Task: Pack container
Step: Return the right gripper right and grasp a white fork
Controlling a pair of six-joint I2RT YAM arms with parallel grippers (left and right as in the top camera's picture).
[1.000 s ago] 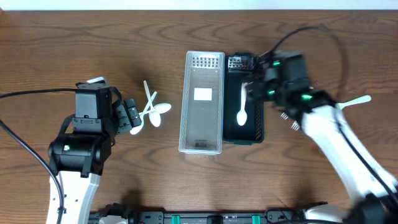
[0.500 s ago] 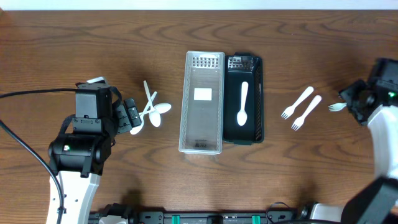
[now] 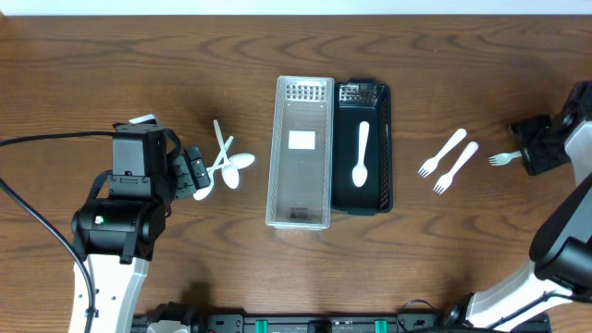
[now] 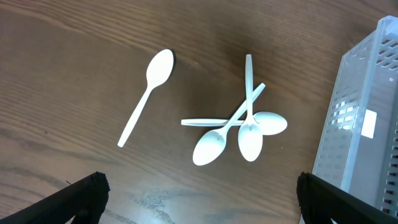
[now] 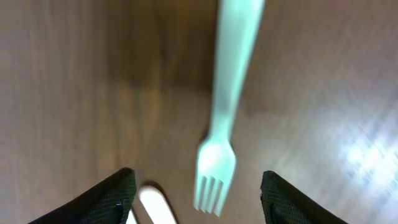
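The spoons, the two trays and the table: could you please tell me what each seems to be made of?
Spoons: probably white plastic; thin, uniform, slightly glossy. Clear tray: translucent plastic, judging by its see-through slotted walls. Black tray: likely moulded plastic, dull sheen. Table: wood or wood-look laminate; brown grain, some glare.

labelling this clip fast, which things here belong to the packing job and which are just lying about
Job: black tray, spoon inside, clear basket, loose spoons, three forks.
Lying about: only the left arm's cable.
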